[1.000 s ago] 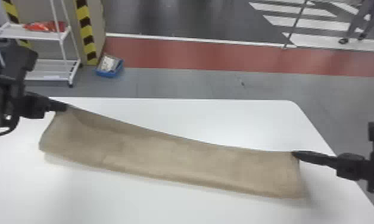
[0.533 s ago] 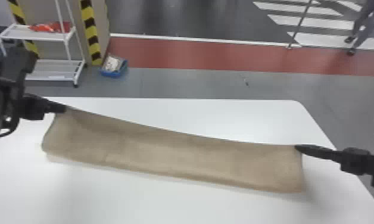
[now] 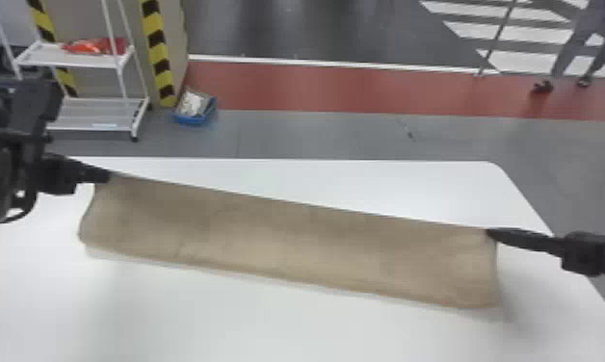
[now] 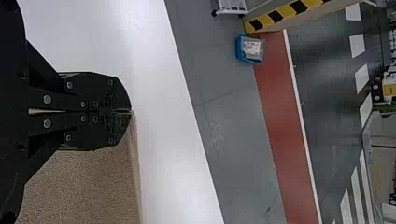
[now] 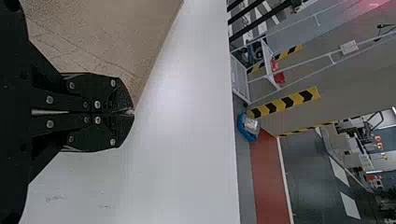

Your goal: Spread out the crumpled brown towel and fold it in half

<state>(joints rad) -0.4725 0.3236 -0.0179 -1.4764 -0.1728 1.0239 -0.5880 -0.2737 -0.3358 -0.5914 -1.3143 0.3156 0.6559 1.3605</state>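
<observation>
**Brown towel (image 3: 292,245), one, being held taut by two corners**

Towel: spanning the middle of the head view, its long axis running from left of frame to right and sloping gently downward. The upper edge is drawing nearly straight; the body is hanging toward the bottom of the frame, over the white tabletop (image 3: 277,332).

Left end effector (image 3: 108,177): closing its fingers together on the towel's upper-left corner.

Right end effector (image 3: 490,233): pinching the upper-right corner, fingers likewise meeting.

Governing relation: the towel is lying between the pair, each end effector holding its own end, neither being nearer. The loose part is falling below the gripped edge, so the fold is probably calling for both arms to travel together, square to the long axis.

Condition, by judgement: spreading is looking largely complete, folding is remaining to be finished. Uneven travel is risking a skewed fold.
</observation>
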